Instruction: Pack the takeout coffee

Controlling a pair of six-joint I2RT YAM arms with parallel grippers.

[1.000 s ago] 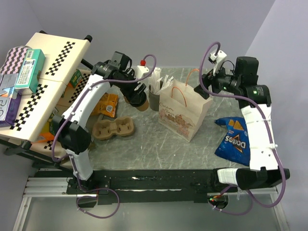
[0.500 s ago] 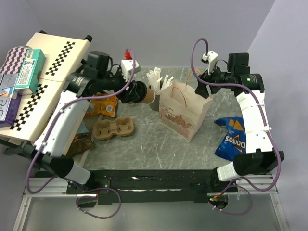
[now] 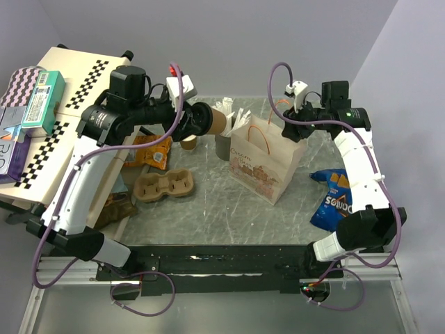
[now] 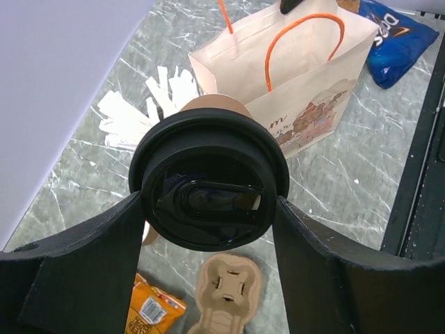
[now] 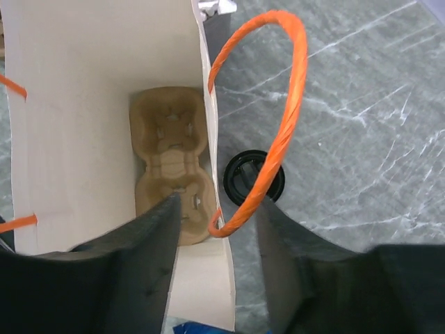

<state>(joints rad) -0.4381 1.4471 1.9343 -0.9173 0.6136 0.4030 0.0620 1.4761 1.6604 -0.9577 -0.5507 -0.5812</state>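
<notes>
My left gripper (image 3: 211,122) is shut on a takeout coffee (image 3: 221,124), a brown paper cup with a black lid (image 4: 208,188). It holds the cup on its side in the air, just left of the paper bag (image 3: 268,163). In the left wrist view the lid faces the camera between the fingers. My right gripper (image 3: 290,131) stands open at the bag's far right rim. Its jaws straddle the bag wall (image 5: 217,132) and the orange handle (image 5: 288,118), with a gap on each side. A loose black lid (image 5: 254,177) lies on the table outside the bag.
One cardboard carrier (image 5: 170,160) lies in the bag and another (image 3: 165,186) on the table. A grey cup of white sticks (image 3: 224,142) stands beside the bag. A blue chip bag (image 3: 337,202) lies right, an orange packet (image 3: 153,153) left, checkered boards (image 3: 69,118) far left.
The left arm has raised the cup and turned it onto its side. The right gripper has come down over the bag's rim, its jaws narrower.
</notes>
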